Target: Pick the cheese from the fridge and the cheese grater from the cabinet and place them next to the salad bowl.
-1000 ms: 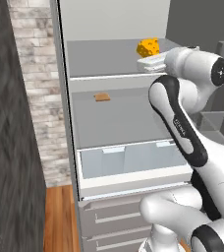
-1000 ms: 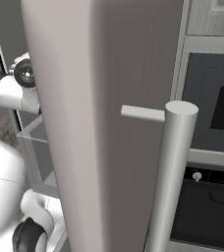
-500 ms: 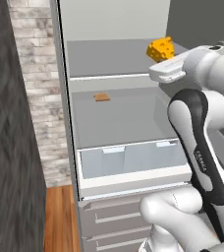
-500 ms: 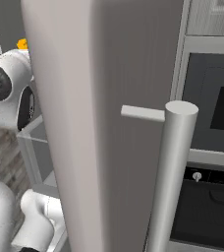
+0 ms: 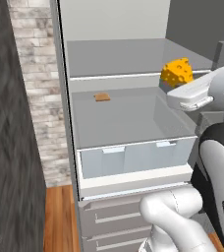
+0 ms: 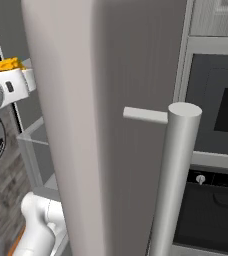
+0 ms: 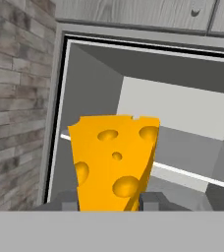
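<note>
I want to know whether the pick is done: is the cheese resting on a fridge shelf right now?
No: in the left base view the cheese sits clamped in the tool, raised off the fridge shelf.

Left base cam sits behind-left of the gripper (image 5: 169, 87), facing into the open fridge (image 5: 128, 118), right base cam is jammed against the fridge door (image 6: 111, 125) on its other side, hand cam stares close-up past the cheese (image 7: 114, 160) both base cams share.
</note>
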{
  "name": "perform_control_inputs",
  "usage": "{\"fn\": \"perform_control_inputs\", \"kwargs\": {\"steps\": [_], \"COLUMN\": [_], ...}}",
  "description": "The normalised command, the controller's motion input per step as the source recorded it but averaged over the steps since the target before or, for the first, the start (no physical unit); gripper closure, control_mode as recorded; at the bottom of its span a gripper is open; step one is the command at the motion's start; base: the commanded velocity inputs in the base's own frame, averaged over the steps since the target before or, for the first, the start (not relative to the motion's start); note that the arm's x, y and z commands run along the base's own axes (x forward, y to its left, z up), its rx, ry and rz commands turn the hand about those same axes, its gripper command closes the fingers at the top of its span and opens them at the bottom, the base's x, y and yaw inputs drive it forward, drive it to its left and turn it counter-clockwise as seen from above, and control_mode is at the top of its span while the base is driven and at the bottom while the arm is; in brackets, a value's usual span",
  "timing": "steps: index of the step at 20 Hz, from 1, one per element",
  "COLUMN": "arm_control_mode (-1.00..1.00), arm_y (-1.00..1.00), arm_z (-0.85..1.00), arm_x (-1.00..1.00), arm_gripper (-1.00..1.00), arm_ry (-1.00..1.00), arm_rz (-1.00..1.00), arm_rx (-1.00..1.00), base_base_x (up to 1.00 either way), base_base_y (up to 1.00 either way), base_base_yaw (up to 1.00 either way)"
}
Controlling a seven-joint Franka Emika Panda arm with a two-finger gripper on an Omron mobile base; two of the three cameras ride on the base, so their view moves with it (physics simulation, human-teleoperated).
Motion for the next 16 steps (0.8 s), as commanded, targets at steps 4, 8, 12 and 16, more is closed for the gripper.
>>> {"fn": "perform_control_inputs", "kwargs": {"steps": [4, 8, 12, 16], "arm_control_mode": [-1.00, -1.00, -1.00, -1.00], "arm_y": [0.00, 0.01, 0.01, 0.00], "arm_z": [-0.15, -0.13, -0.27, -0.09], "arm_x": [-0.43, -0.03, 0.00, 0.00], "arm_gripper": [1.00, 1.00, 1.00, 1.00], "arm_ry": [0.16, 0.07, 0.04, -0.03], "arm_rz": [-0.04, -0.01, 0.00, 0.00], "arm_rx": [0.00, -0.01, -0.02, 0.00], "base_base_x": [0.00, 0.00, 0.00, 0.00], "base_base_y": [0.00, 0.00, 0.00, 0.00], "base_base_yaw": [0.00, 0.00, 0.00, 0.00]}}
